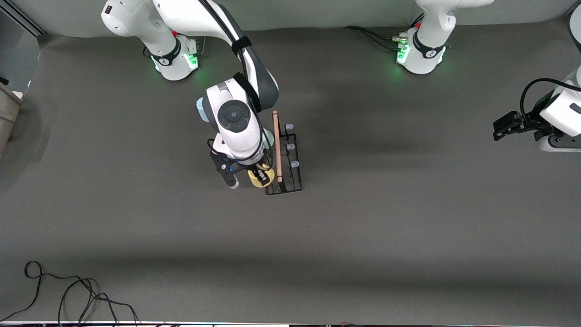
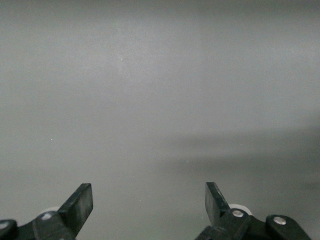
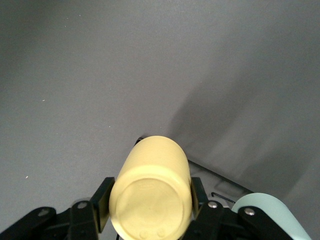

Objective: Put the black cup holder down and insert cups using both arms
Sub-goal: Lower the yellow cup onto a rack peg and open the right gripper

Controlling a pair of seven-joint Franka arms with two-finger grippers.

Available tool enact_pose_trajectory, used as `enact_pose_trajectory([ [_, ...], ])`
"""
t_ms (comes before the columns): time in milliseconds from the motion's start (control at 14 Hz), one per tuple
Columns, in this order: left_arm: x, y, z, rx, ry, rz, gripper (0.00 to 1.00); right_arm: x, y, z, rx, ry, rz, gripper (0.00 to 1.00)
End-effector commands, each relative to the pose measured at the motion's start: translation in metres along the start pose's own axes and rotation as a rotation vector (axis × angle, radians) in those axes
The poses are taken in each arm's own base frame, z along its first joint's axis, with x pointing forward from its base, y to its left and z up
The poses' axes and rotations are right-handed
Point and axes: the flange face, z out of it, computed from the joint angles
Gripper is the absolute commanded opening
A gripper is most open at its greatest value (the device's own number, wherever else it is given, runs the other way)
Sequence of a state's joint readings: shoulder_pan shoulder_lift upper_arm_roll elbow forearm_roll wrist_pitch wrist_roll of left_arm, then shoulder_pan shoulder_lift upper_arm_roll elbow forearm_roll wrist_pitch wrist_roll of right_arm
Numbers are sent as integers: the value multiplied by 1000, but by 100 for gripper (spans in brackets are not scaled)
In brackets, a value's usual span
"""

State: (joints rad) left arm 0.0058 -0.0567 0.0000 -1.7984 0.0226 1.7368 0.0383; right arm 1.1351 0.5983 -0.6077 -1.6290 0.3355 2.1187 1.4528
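The black cup holder (image 1: pixel 290 181) stands mid-table, its wooden rod handle (image 1: pixel 276 145) running along it. Three pale pegs (image 1: pixel 290 146) on the side toward the left arm are bare. My right gripper (image 1: pixel 261 175) is shut on the yellow cup (image 1: pixel 258 180), held upside down at the holder's end nearest the front camera; in the right wrist view (image 3: pixel 150 195) the cup's base (image 3: pixel 150 200) faces the camera. The mint green cup (image 1: pixel 268 136) sits on the holder beside it (image 3: pixel 270 215). A light blue cup (image 1: pixel 200 110) peeks out from under the right arm. My left gripper (image 1: pixel 504 127) is open and empty (image 2: pixel 150 205).
The left arm waits at its own end of the table, over bare grey surface. Loose black cables (image 1: pixel 68 295) lie near the front edge at the right arm's end. A box (image 1: pixel 7 113) stands at the table's edge there.
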Motion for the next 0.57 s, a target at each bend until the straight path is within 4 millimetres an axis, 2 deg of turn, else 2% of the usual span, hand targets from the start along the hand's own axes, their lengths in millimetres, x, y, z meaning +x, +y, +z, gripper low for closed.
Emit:
enact_pose_trajectory([
  [0,-4,0,-2,-9,-4,12,100,3,-4,-7,21,-16,20,100],
  [143,-4,0,-2,-9,-4,12,100,6,-7,-24,40,-25,21,100],
  [215,-4,0,-2,-9,-4,12,100,7,-6,-41,26,-38,16,100],
  [358,-4,0,-2,-9,-4,12,100,13,-8,-85,-2,-54,5,100],
  [502,-4,1,-2,-9,-4,14,100,27,-3,-138,-25,-74,-17,100],
])
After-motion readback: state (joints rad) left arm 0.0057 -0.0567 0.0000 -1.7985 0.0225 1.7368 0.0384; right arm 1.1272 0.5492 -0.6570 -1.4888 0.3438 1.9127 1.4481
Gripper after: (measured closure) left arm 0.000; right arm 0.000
